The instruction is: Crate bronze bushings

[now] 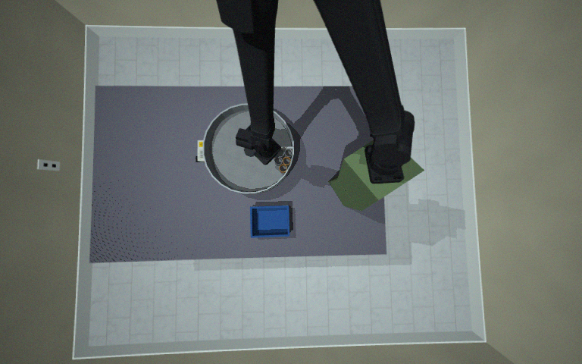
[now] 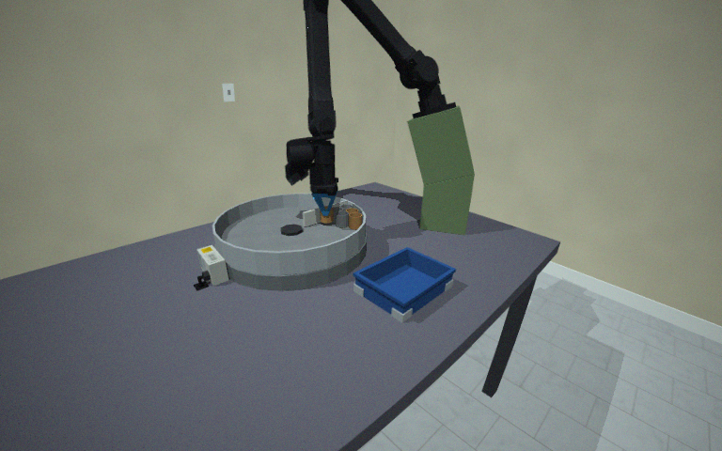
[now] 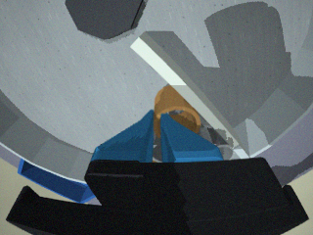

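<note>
The round grey turning table (image 2: 290,239) stands mid-table, with a dark hub (image 2: 290,229) at its centre. My gripper (image 2: 323,206) reaches down into its far right part, and its blue fingers are shut on a bronze bushing (image 2: 326,214), also seen in the wrist view (image 3: 175,110). The bushing is at or just above the table's floor, beside a white divider (image 3: 176,81). Another bronze bushing (image 2: 354,218) and a steel bushing (image 2: 341,219) stand by the rim to the right. In the top view the arm hides the held bushing; bushings show at the rim (image 1: 283,161). The blue crate (image 2: 403,279) is empty.
A small white control box (image 2: 211,264) sits at the turning table's left side. The green arm base (image 2: 443,169) stands at the back right. The table's edge runs close to the right of the crate.
</note>
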### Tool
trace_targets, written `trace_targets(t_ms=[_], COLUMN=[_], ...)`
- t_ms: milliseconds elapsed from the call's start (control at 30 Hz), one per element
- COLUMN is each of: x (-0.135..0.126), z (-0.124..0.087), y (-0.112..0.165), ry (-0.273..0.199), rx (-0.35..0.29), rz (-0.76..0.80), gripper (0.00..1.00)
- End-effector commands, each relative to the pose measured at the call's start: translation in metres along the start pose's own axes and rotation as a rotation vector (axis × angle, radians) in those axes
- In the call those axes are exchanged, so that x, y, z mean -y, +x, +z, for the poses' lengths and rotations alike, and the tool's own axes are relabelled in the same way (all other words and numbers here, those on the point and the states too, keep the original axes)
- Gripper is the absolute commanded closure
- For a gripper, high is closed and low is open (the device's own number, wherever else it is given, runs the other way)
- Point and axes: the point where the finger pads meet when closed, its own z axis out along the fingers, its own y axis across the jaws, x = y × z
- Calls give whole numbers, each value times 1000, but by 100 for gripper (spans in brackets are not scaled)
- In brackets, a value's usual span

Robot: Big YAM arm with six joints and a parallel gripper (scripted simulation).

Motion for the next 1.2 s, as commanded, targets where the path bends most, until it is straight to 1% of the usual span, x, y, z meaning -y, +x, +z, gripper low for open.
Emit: trace_targets(t_ms=[0, 33, 100, 133, 200, 333, 500, 567, 600, 667, 700, 833, 1167], x=[-4, -4, -4, 3, -4, -4, -3, -3, -1, -1, 1, -2, -2], z=[-25, -29, -29, -32, -43, -61, -74, -76, -70, -70, -65, -69, -69], y=[-5, -5, -5, -8, -5, -4, -4, -4, 2, 2, 6, -1, -1], ry=[-5, -5, -5, 1, -5, -5, -6, -6, 5, 5, 9, 0, 0], rx=[19, 19, 19, 18, 19, 19, 18, 18, 1, 1, -7, 9, 10], rz=[5, 5, 5, 22, 5, 5, 7, 7, 4, 4, 0, 3, 3], gripper=[100, 100, 100, 100, 100, 100, 100, 100, 100, 100, 100, 100, 100])
